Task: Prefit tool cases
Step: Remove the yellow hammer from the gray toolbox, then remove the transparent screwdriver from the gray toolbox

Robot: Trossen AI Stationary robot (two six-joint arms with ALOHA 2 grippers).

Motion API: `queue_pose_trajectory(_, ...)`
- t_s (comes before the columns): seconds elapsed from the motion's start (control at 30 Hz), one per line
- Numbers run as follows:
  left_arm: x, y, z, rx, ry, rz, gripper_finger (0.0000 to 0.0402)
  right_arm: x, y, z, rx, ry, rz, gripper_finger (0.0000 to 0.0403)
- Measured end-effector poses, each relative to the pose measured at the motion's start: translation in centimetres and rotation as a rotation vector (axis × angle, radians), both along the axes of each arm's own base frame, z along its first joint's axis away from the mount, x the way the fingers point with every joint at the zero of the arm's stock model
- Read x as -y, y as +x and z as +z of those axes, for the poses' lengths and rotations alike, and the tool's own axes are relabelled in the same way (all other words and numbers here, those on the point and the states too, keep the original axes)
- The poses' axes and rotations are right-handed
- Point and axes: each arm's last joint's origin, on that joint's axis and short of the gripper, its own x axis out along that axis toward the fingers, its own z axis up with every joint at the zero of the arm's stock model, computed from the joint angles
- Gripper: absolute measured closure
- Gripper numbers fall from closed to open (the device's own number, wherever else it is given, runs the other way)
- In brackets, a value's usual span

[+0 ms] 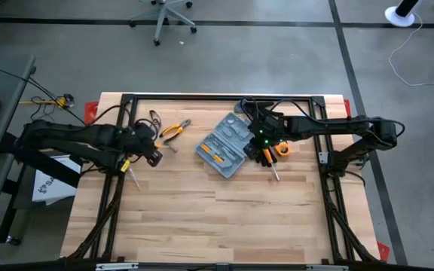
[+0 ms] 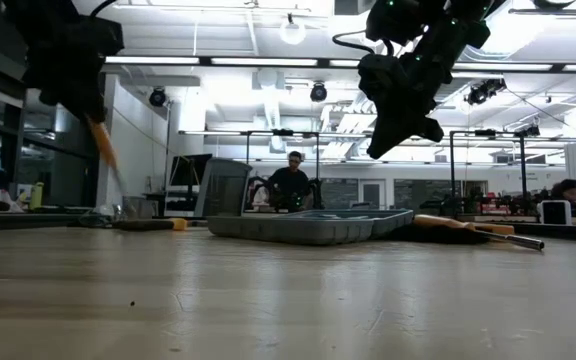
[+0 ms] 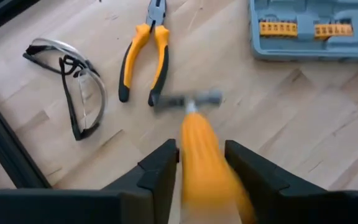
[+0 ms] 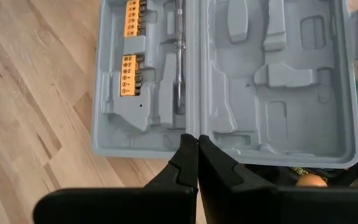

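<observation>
Left claw (image 3: 201,168) is opening round the orange handle of a small hammer (image 3: 194,118), head hanging forward and below the fingertips, above bare table. Pliers (image 3: 143,53) and safety glasses (image 3: 73,87) lie just beyond the head; the open grey tool case (image 1: 226,145) sits off to the side, toward the other arm. Right claw (image 4: 197,163) is pinched together, empty, hovering at the case's near rim. Judgement: hammer should be carried over its moulded recess, head aligned to the matching pocket, lowered level, released only once seated. Risk: handle slipping or swinging in the grip during transit.
</observation>
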Motion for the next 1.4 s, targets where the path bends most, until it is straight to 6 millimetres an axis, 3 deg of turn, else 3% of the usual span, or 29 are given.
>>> queue_pose_trajectory(0.33,0.0,0.1,-0.1,-0.006,0.017,0.007,0.0185,0.5,-0.1,0.0,-0.002,-0.009,-0.005,0.0403)
queue_pose_trajectory(0.77,-0.1,0.8,-0.1,0.023,0.067,0.026,0.0179,0.5,-0.1,0.0,-0.003,-0.016,0.006,0.0403)
queue_pose_trajectory(0.9,-0.1,2.8,-0.4,0.07,0.085,-0.014,0.0179,0.5,-0.1,0.0,0.001,-0.018,0.008,0.0403)
queue_pose_trajectory(1.1,-0.8,8.3,-2.1,0.137,0.148,-0.094,0.0179,0.6,0.2,0.2,0.035,-0.02,-0.001,0.0403)
queue_pose_trajectory(1.27,-2.7,11.9,-4.5,0.131,0.2,-0.149,0.0179,-0.1,0.4,-0.2,0.013,-0.01,-0.006,0.0403)
queue_pose_trajectory(1.4,-4.9,13.1,-6.4,0.08,0.185,-0.177,0.0179,-1.8,1.1,-1.1,-0.022,0.007,-0.001,0.0403)
